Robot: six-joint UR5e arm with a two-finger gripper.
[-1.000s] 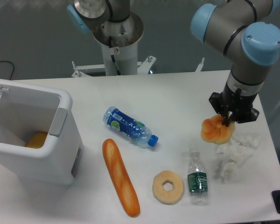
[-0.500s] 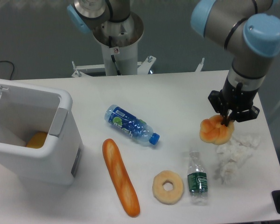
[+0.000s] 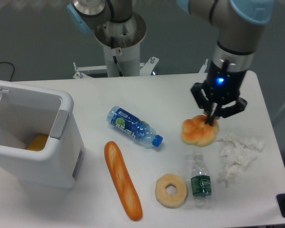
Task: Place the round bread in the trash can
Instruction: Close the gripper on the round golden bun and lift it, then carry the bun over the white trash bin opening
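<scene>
The round bread [image 3: 198, 131] is a lumpy golden-orange bun, held off the table at the right of centre. My gripper [image 3: 211, 119] is shut on the bun's upper right edge, pointing down at a slight tilt. The trash can [image 3: 23, 156] is a white boxy bin with a grey side panel at the far left; its top is open and an orange object [image 3: 37, 142] lies inside.
A blue-labelled water bottle [image 3: 132, 127] lies mid-table. A long orange baguette [image 3: 122, 180] lies at the front. A pale ring-shaped bread [image 3: 171, 190] and a small green-labelled bottle [image 3: 201, 181] lie front right. Crumpled white paper [image 3: 236, 153] lies at the right.
My gripper has lifted and moved left with the round bread, away from the crumpled paper. The arm's wrist has risen in the frame.
</scene>
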